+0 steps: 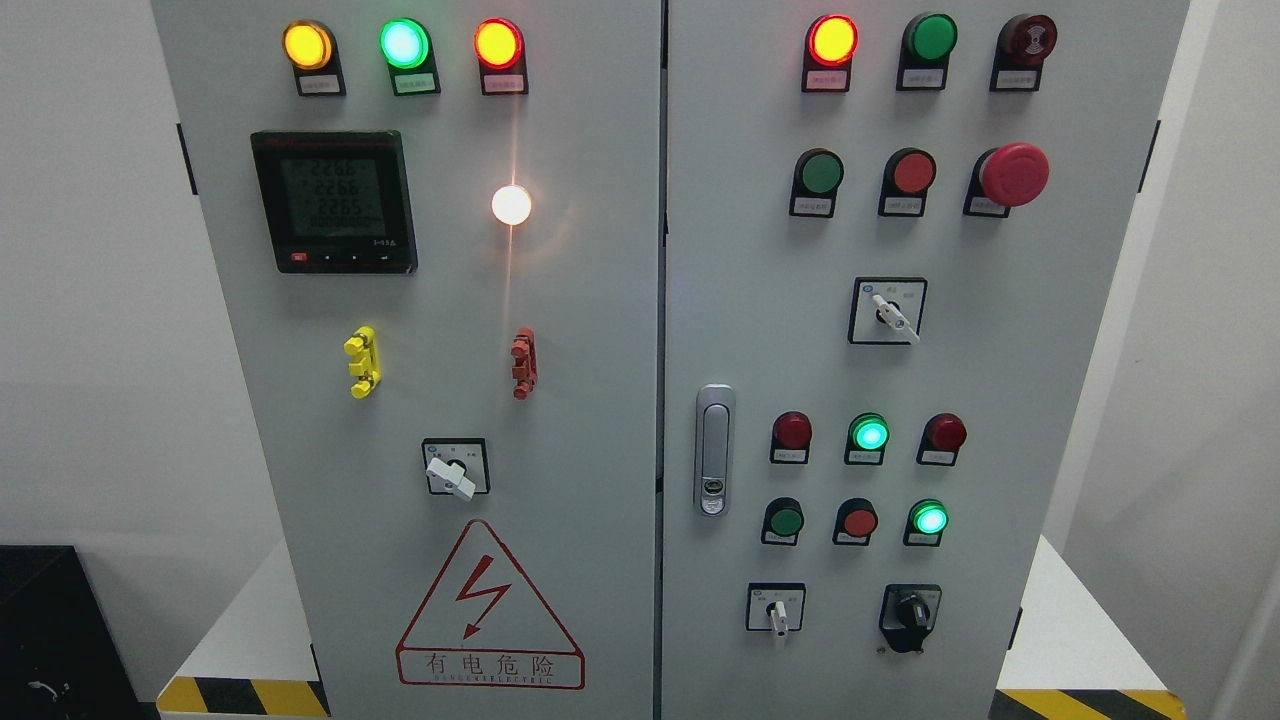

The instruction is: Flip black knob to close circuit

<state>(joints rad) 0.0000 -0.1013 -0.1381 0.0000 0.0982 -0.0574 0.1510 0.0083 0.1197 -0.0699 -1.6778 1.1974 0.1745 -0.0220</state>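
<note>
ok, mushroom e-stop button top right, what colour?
Red mushroom button, clearest in the head view.

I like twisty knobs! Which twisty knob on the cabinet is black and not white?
The black knob at the bottom right of the right door. The other three rotary switches have white handles.

At the upper left of the frame, the black meter (333, 200) shows three rows of digits, roughly 2266, 2266 and 2265. Lower left, the red triangle warning sign (489, 607) reads 有电危险. The small labels under the lamps are too small to read.
</note>
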